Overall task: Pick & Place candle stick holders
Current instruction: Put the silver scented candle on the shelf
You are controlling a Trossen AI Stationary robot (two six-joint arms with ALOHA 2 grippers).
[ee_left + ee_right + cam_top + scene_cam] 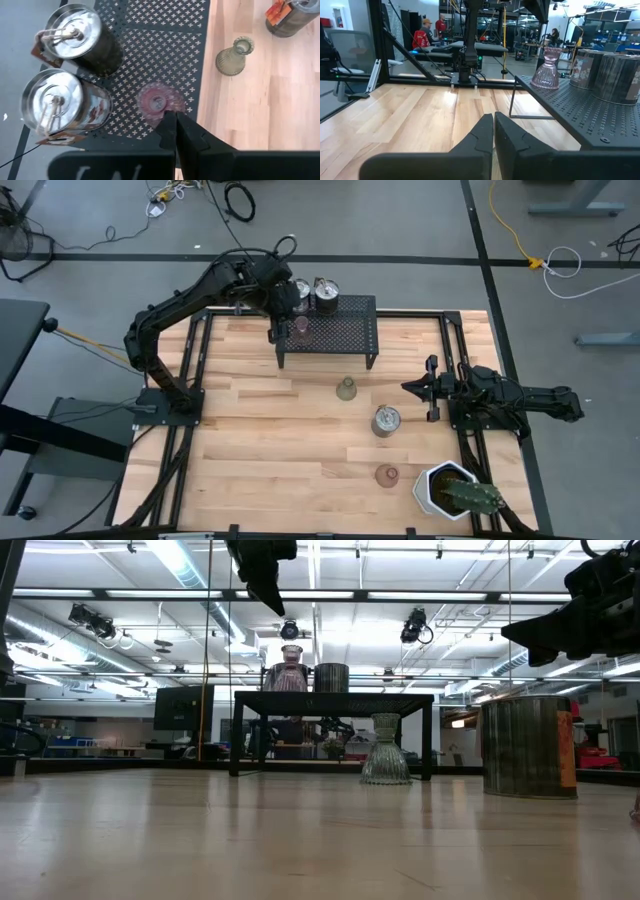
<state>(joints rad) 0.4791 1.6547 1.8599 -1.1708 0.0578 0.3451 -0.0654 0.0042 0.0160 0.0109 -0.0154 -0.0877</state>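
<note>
- Overhead, left gripper (283,307) above the near-left part of the black rack (350,340), fingers pressed together, holding nothing.
- Directly beneath its fingertips: pink glass holder (159,102), upright on the rack's mesh, apart from the gripper.
- Beside it on the rack: two silvery tins (85,32), (62,107), close together, well clear of the pink one.
- Still on the wooden table (250,440): green glass holder (346,389), third tin (386,420), second pink holder (387,475).
- Right gripper (420,388) parked at the table's right side, fingers closed, empty.
- Likely next pick: green holder, upright, just in front of the rack, roughly midway between both arms; right gripper looks slightly nearer, facing it.
- Beyond the task: white cactus pot (445,488) at the near-right corner.
</note>
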